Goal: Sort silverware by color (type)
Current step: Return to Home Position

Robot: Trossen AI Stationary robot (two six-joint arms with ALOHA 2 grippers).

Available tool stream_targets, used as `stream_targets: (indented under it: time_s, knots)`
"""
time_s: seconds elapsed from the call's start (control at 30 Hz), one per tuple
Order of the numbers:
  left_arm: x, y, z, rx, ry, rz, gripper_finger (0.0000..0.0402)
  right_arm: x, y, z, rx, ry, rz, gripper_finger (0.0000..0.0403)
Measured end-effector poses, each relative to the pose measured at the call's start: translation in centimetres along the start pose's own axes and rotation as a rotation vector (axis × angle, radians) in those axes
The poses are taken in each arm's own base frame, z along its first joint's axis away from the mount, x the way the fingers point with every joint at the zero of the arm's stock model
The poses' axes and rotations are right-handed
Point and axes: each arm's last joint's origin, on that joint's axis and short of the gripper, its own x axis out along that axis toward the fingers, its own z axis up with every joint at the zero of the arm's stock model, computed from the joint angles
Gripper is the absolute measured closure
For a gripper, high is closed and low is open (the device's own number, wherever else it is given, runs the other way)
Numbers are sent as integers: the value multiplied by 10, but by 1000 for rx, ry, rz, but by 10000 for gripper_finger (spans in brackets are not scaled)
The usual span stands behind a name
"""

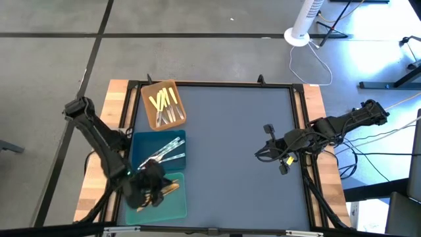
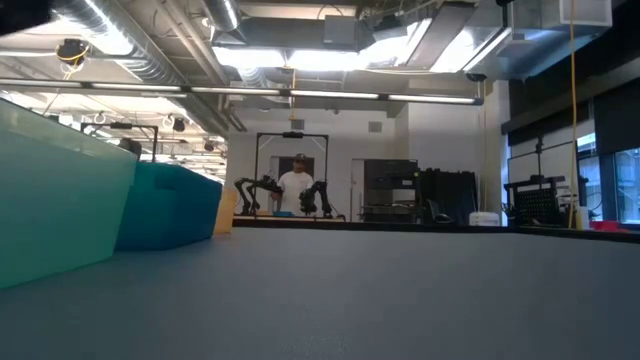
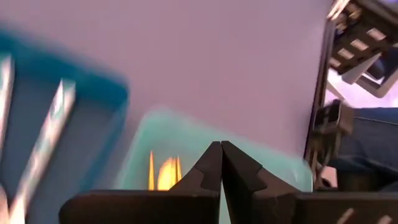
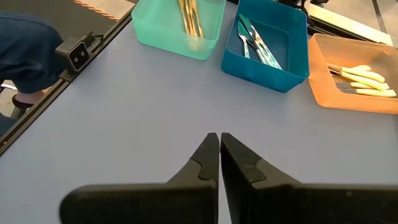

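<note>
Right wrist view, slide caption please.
Shut right pincer faces gold utensils in green bin, silver utensils in blue bin, yellow-handled utensils in orange bin.

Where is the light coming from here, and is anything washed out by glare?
Low view: ceiling lights glare overhead. High view: the floor around the white fan, upper right, is washed out. Right wrist view: the table is evenly lit.

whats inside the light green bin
Thin orange-gold utensils lie inside the light green plastic bin. From above, the left hand covers part of it, so their count is hidden.
</note>
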Motion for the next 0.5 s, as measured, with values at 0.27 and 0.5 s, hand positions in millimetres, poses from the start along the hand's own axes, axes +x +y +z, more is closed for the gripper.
stream_targets:
  time_s: [0.27, 0.5]
  knots:
    - [-1, 16, 83, 282, -213, -67, 401, 0, 0, 0, 0, 0, 0, 398]
    - [-22, 55, 136, 409, -330, -30, 401, 0, -2, 0, 0, 10, -68, 398]
